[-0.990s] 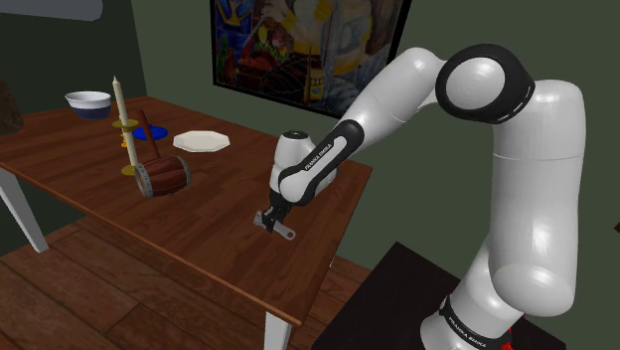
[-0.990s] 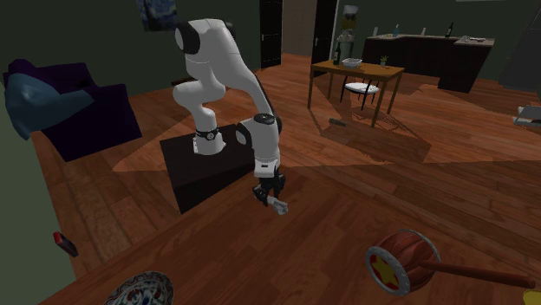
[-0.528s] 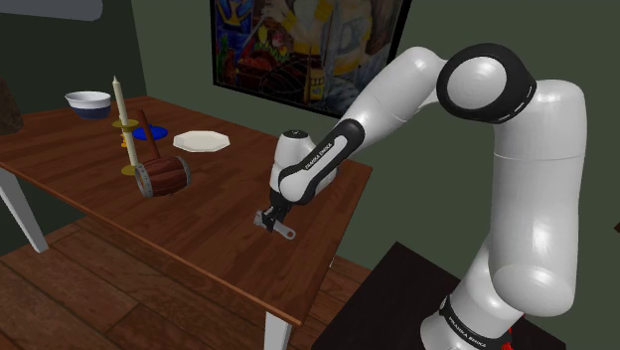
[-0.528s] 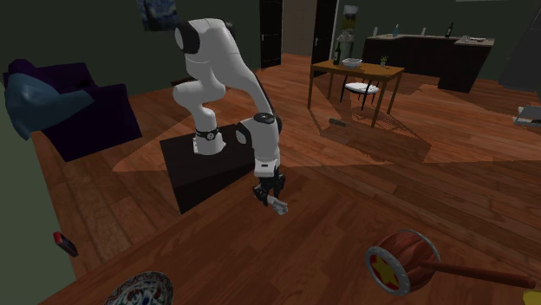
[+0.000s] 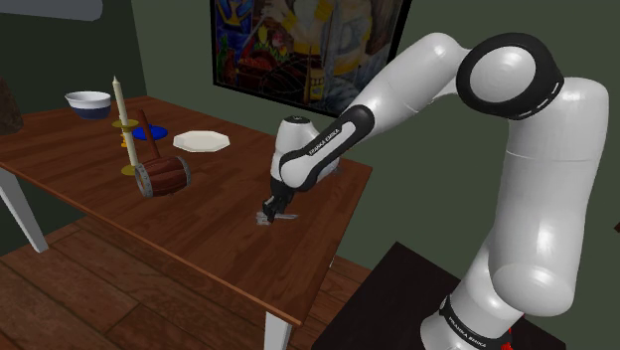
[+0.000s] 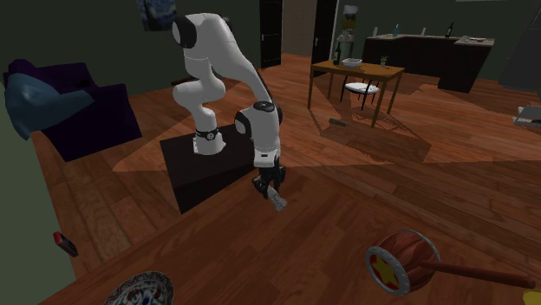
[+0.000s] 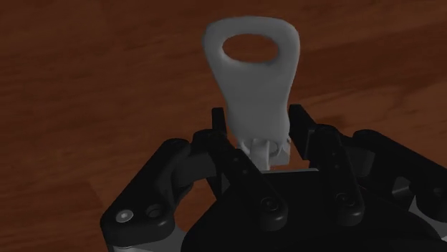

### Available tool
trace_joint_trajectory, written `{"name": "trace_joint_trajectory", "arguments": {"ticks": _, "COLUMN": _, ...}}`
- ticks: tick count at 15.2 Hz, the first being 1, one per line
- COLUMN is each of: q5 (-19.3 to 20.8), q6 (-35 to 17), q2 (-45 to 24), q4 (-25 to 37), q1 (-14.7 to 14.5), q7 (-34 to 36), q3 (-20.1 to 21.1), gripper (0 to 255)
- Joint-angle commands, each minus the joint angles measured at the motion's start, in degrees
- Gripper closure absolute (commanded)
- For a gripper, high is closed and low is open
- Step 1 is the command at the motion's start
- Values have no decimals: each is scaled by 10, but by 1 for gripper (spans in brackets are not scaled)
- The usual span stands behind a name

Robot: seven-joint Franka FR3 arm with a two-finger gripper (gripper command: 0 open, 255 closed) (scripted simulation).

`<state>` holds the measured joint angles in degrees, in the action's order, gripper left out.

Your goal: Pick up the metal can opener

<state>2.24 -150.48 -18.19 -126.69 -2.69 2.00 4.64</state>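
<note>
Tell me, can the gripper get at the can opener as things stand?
Yes, it seems so: the gripper clasps the pale grey can opener between its fingers, just over the wooden table. The mallet and white plate lie well off, so nothing blocks it.

One can opener (image 7: 251, 89), one mallet (image 5: 164, 176), two candles (image 5: 119, 99), one bowl (image 5: 87, 101) at the upper left of the shoulder view and one white plate (image 5: 201, 141) are counted, besides one table (image 5: 199, 227); one painting (image 5: 303, 50) is seen at the top centre.
</note>
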Motion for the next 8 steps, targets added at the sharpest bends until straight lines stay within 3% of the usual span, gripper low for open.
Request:
{"name": "trace_joint_trajectory", "arguments": {"ticks": 1, "q5": -2, "q6": 14, "q2": 13, "q4": 1, "q1": 1, "q7": -2, "q3": 1, "gripper": 255}}
{"name": "trace_joint_trajectory", "arguments": {"ticks": 8, "q5": -7, "q6": 49, "q2": 44, "q4": 5, "q1": 3, "q7": -5, "q3": 3, "gripper": 255}}
